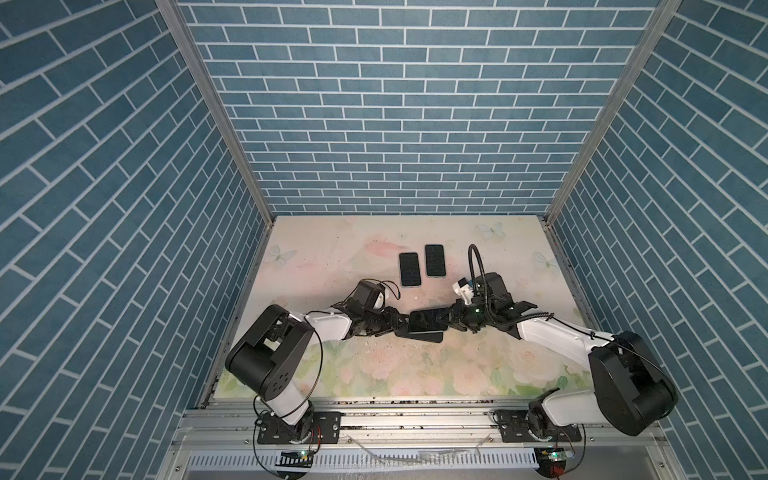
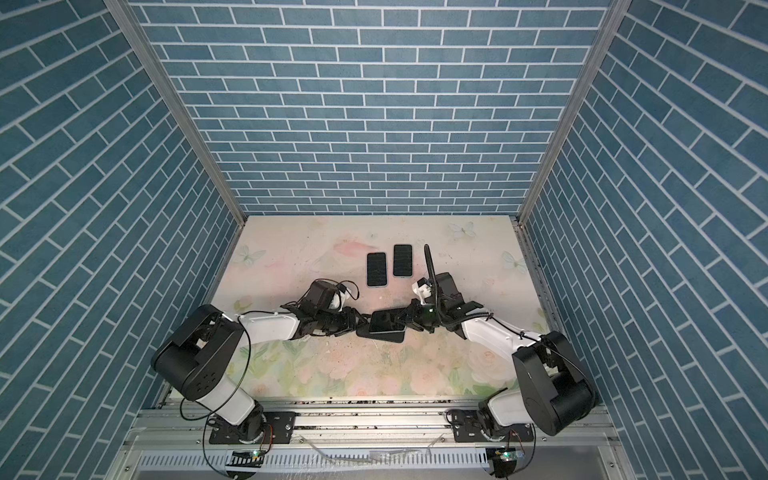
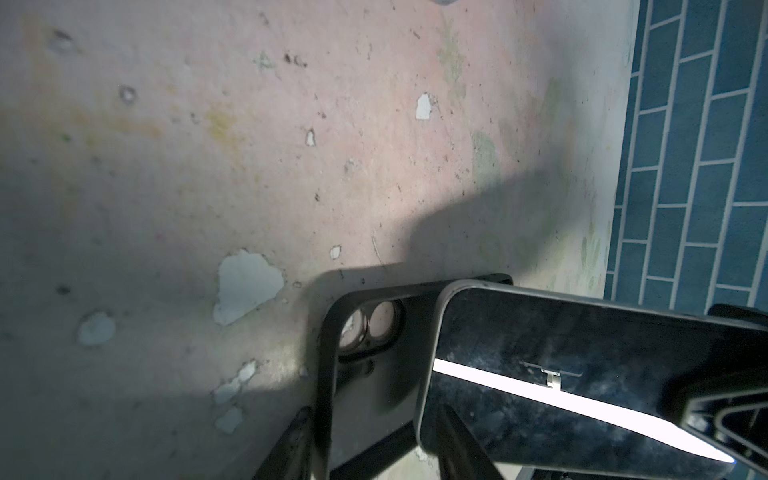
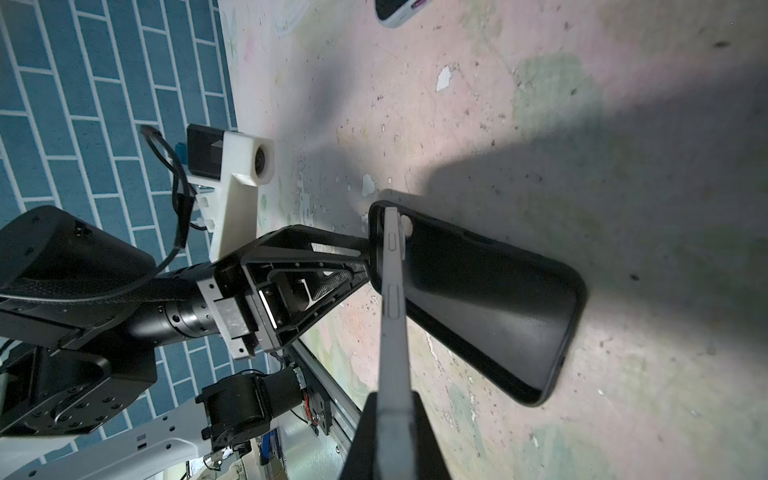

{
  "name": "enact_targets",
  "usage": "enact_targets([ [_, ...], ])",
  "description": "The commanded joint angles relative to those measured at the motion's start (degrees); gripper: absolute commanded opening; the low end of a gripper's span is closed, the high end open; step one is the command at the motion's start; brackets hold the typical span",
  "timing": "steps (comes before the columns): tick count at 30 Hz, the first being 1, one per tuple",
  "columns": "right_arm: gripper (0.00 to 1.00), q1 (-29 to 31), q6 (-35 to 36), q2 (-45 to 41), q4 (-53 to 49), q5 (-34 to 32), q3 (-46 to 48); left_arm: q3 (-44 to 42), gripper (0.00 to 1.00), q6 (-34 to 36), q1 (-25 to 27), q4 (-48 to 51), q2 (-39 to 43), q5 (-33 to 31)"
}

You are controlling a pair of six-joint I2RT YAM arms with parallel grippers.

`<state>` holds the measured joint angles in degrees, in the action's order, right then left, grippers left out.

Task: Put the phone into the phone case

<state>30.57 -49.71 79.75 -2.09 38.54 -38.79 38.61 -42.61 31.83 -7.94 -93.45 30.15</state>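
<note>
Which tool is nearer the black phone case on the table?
Left. The left tool touches the camera-hole end of the matte black phone case; the right tool holds the grey-edged phone tilted above it.

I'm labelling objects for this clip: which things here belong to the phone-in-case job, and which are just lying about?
In the job: phone, held in the right gripper; black phone case beneath it; left gripper at the case's end.

Lying about: two spare phones, side by side farther back on the table.
</note>
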Motion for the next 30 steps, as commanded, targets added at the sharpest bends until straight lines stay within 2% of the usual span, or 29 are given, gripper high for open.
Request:
enact_targets([
  [1, 0.0, 0.52, -1.44, -0.12, 2.44, 1.54, 0.48, -0.46, 0.5, 0.05, -0.37, 0.08, -0.71, 0.69],
  [30, 0.0, 2.43, -3.63, 4.35, 6.93, 0.26, 1.92, -0.26, 0.5, -0.21, -0.37, -0.28, -1.09, 2.63],
])
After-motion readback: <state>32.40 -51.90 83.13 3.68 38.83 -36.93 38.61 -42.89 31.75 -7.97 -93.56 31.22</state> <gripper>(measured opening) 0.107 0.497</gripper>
